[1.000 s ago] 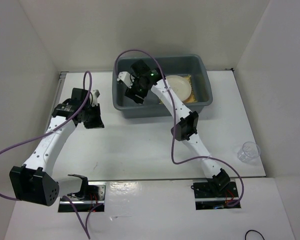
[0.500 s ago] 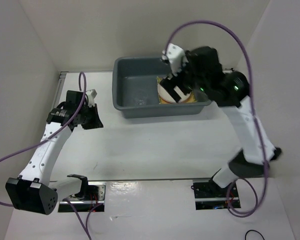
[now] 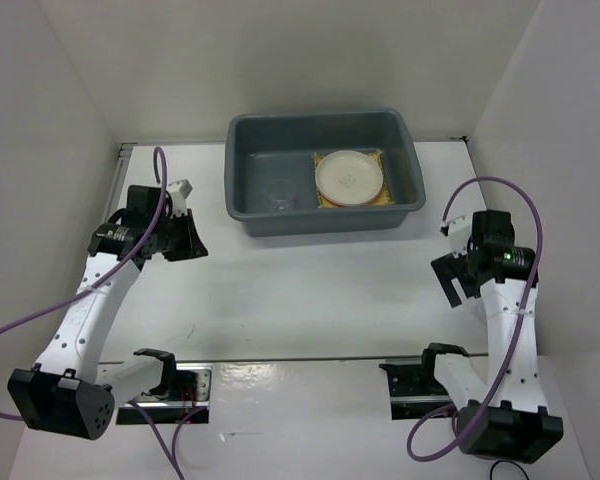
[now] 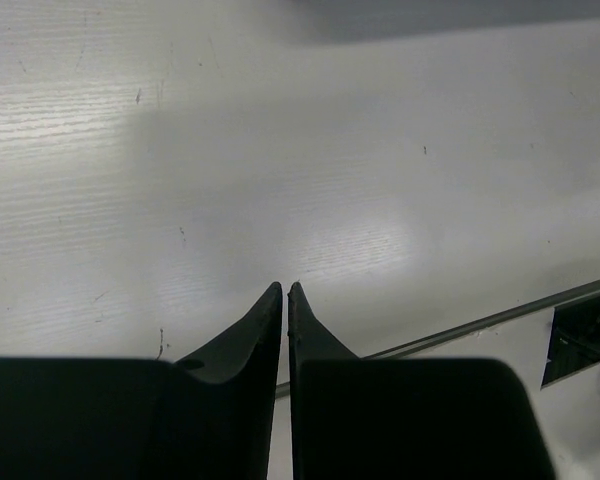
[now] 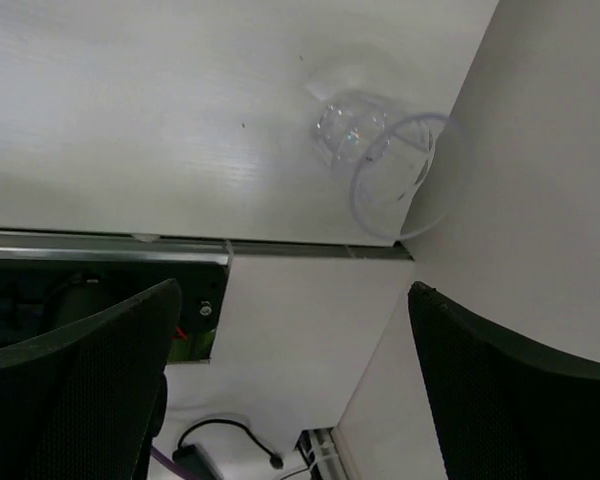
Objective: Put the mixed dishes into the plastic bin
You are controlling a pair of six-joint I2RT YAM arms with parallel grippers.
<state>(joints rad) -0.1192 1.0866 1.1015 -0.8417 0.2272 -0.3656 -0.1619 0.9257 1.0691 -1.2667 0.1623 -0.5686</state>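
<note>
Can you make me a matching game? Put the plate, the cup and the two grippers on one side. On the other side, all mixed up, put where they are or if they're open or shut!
Things:
1. cream plate
2. clear cup
3. left gripper
4. right gripper

Place or state:
A. open wide, holding nothing
B. inside the plastic bin
C. shut, fingertips together, holding nothing
D. on the table, next to the side wall

Right pairs: 1-B, 2-D, 3-C, 4-A
</note>
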